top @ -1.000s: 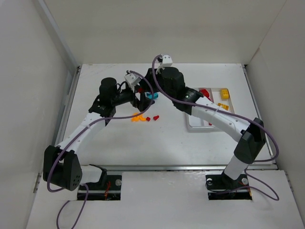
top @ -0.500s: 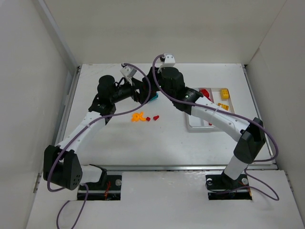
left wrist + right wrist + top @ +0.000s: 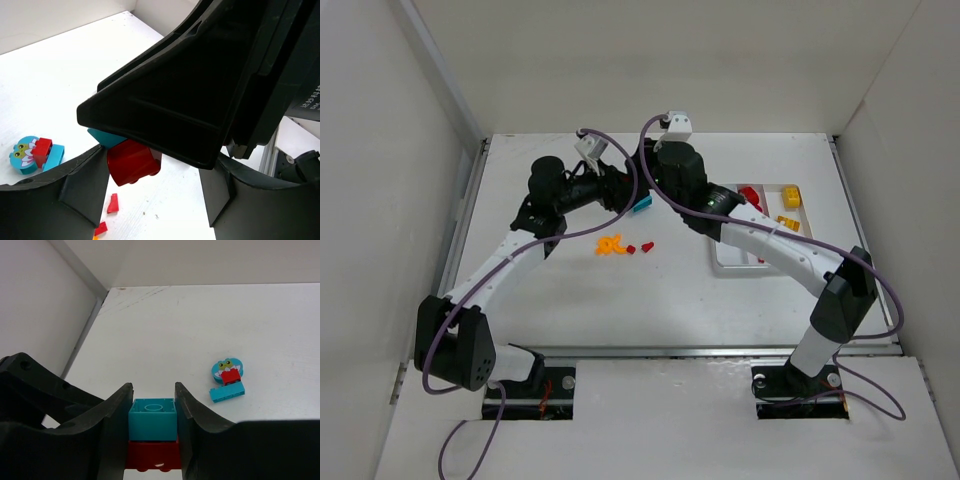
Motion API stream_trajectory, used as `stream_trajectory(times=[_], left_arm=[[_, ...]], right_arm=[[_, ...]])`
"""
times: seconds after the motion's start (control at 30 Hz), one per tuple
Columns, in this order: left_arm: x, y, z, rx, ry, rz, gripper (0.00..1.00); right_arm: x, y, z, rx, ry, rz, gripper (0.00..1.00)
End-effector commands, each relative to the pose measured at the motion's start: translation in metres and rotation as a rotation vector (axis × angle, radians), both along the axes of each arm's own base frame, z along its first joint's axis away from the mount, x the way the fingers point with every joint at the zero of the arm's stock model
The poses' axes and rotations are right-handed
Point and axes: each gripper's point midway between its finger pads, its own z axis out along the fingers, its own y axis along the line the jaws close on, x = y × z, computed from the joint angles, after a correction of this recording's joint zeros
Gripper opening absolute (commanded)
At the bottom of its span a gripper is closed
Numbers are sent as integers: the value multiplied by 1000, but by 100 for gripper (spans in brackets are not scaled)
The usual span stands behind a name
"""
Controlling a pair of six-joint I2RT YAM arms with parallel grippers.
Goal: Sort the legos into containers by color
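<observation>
From where I stood, the right pincer (image 3: 152,396) was clenched on a small stack of two legos, a teal brick (image 3: 152,420) joined to a red brick (image 3: 152,454). It held them off the surface (image 3: 570,290), over its far middle and well apart from the tray (image 3: 725,262). The two fingers pressed the stack's opposite sides. Its long axis ran along the fingers, with the teal brick's hollow underside facing out towards the fingertips and the red brick deeper in the grip. The left pincer (image 3: 150,194) was released, its fingers spread wide on either side of the red brick but not touching it. I took that for the reason behind the meeting in mid-air: a two-colour stack cannot go into one compartment, so one arm seemed to be steadying it for the other to pull a half away. On the surface beyond lay a frog-faced teal piece (image 3: 227,371) joined to a red block and a teal plate. Some loose orange pieces (image 3: 612,244) and red pieces (image 3: 646,245) waited near the middle. The tray held red in one compartment and yellow in the one beside it.
</observation>
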Motion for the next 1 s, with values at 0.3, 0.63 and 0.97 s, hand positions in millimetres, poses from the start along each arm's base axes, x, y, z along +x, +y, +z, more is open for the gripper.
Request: stream_trajectory(times=[0.3,0.63,0.97], left_arm=[[11,4,15,21,-75,45,0],[14,30,-42,243,-102,131,0],[-26,58,-106,654,-321,-112,82]], right_arm=[[-9,8,36,56,-68,6,0],[21,-36,6,6,-30,-105,0],[60,-203,-136,-224,415,-210,0]])
